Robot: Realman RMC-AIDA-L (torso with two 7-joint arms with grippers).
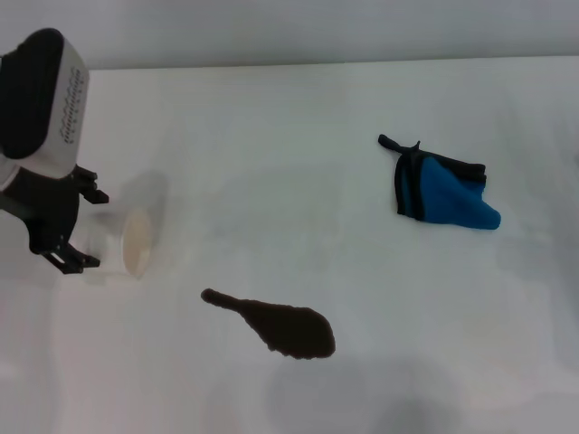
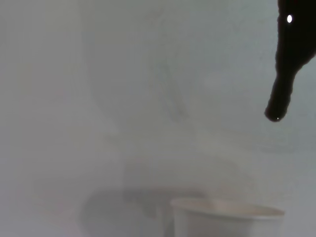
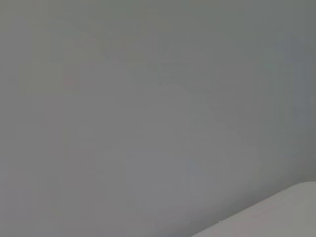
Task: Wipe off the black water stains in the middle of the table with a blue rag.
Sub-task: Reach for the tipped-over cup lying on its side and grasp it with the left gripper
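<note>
The left hand (image 1: 80, 229) sits at the left edge of the white table (image 1: 298, 117), its black fingers spread apart on either side of a white paper cup (image 1: 137, 237) (touching it or not, I can't tell). The black stain (image 1: 280, 327) lies toward the near middle, fat end right, thin tail pointing left toward the cup. The blue rag (image 1: 443, 193) rests crumpled well off to the right, nothing on it. The right hand is out of sight.
</note>
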